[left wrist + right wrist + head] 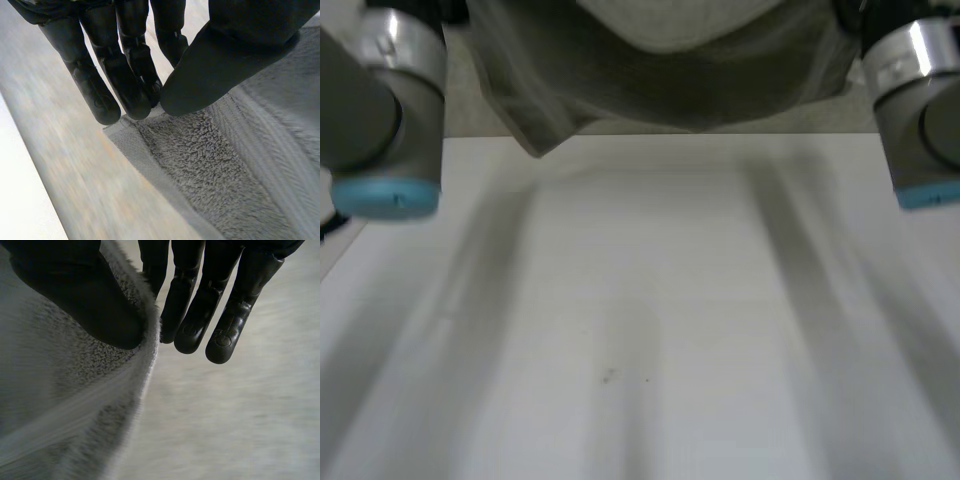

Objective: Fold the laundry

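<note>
Grey towel (660,80) hangs in the air over the worktop's (640,330) far edge, its upper part cut off. It spreads sideways between the two arms, a lower corner drooping near the left arm (380,110). Full outline hidden, so long axis unclear. Left robot hand (125,75) pinches a towel corner between thumb and fingers; right robot hand (227,325) pinches an edge likewise.
</note>
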You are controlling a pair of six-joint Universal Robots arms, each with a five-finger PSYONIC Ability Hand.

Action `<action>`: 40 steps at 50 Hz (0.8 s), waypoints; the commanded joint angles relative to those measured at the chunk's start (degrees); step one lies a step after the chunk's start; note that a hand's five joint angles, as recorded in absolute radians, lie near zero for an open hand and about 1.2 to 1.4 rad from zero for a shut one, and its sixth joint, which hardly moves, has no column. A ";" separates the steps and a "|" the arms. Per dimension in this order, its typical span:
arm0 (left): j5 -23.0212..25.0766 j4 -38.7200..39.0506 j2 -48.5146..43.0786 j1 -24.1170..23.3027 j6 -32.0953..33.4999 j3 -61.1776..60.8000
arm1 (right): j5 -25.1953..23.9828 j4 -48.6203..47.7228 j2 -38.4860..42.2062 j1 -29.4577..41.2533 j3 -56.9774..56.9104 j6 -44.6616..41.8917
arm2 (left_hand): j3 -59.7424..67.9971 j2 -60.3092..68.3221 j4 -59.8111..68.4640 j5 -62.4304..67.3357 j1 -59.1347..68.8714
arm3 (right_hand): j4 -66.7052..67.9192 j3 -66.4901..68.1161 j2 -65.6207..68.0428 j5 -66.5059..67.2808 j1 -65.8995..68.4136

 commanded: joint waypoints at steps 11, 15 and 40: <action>0.40 0.28 -3.96 0.97 0.23 -36.09 | -12.95 31.08 11.67 -4.09 18.25 -3.09 | 10.30 10.22 10.26 10.36 10.87 | 11.48 11.75 12.53 12.86 23.77; 0.40 0.20 -3.70 1.06 0.23 -38.04 | -13.38 32.51 11.76 -5.76 19.13 -1.16 | 10.30 10.22 10.26 10.36 10.87 | 11.48 11.75 12.53 12.86 23.77; 0.22 -0.33 5.71 5.63 -4.42 -39.97 | -11.81 29.96 2.27 -15.43 28.44 52.89 | 10.30 10.22 10.26 10.36 10.87 | -58.52 -58.25 -57.47 -57.14 -46.23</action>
